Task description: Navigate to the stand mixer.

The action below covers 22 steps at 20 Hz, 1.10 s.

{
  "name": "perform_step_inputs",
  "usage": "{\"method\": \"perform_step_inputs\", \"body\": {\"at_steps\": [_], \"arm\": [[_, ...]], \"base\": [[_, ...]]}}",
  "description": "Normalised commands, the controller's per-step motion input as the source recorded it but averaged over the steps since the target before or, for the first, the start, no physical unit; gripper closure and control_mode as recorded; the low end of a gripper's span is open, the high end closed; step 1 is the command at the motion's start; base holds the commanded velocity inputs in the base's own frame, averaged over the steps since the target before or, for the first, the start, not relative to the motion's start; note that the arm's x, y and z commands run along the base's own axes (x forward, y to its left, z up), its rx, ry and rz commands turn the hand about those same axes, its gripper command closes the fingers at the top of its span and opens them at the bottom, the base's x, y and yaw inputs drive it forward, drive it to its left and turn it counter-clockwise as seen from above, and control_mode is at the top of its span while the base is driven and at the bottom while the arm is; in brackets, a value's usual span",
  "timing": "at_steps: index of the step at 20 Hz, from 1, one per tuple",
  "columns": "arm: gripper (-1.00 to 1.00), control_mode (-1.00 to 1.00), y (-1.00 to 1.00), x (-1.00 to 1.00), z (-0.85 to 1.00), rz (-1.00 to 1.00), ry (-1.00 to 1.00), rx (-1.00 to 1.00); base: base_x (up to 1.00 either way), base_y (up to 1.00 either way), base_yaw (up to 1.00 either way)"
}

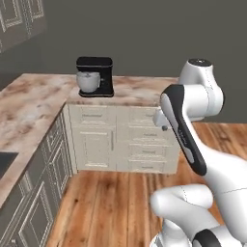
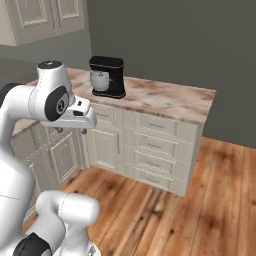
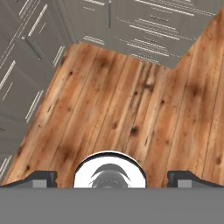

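Stand mixer (image 1: 95, 76) upright on marble surface (image 1: 140, 94) at 11 o'clock, well apart from arm; gripper (image 3: 112, 177) spread wide, holding nothing, pointed at wooden floor (image 3: 131, 113).

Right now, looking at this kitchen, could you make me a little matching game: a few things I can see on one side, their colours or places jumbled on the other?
Things:
1. stand mixer
2. mixer bowl
3. floor
4. drawers

Descriptions:
A. brown wooden planks
B. rounded, silver-grey, under a black head
C. black, standing on the marbled counter
D. cream fronts below the counter

Pairs: 1-C, 2-B, 3-A, 4-D
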Motion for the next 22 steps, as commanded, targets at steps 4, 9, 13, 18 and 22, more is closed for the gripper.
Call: {"method": "perform_step_inputs", "body": {"at_steps": [4, 9, 13, 18, 22], "arm": [[-1.0, 1.0, 0.0, 0.0, 0.0, 0.0, 0.0, 0.0], [-1.0, 1.0, 0.0, 0.0, 0.0, 0.0, 0.0, 0.0], [-1.0, 1.0, 0.0, 0.0, 0.0, 0.0, 0.0, 0.0], [-1.0, 1.0, 0.0, 0.0, 0.0, 0.0, 0.0, 0.0], [-1.0, 1.0, 0.0, 0.0, 0.0, 0.0, 0.0, 0.0]], "base": [[0.78, 0.51, -0.19], [0.83, 0.44, -0.15], [0.84, 0.35, -0.1], [0.8, 0.25, -0.09], [0.64, 0.22, -0.01]]}}
